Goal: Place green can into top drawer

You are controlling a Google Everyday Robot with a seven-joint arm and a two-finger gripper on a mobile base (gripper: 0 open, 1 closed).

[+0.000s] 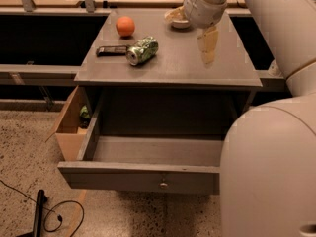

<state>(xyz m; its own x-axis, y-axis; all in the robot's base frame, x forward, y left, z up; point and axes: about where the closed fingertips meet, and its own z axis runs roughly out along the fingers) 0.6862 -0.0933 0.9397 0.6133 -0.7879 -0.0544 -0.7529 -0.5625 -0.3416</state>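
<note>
The green can lies on its side on the grey cabinet top, its silver end facing front left. The top drawer is pulled out below the cabinet top, with a small round knob on its front panel, and holds nothing that I can see. My gripper hangs over the right part of the cabinet top, to the right of the can and apart from it, holding nothing.
An orange and a flat black bar lie left of the can. A white bowl sits at the back, partly behind my arm. A tan cardboard box stands left of the drawer. A black cable lies on the floor.
</note>
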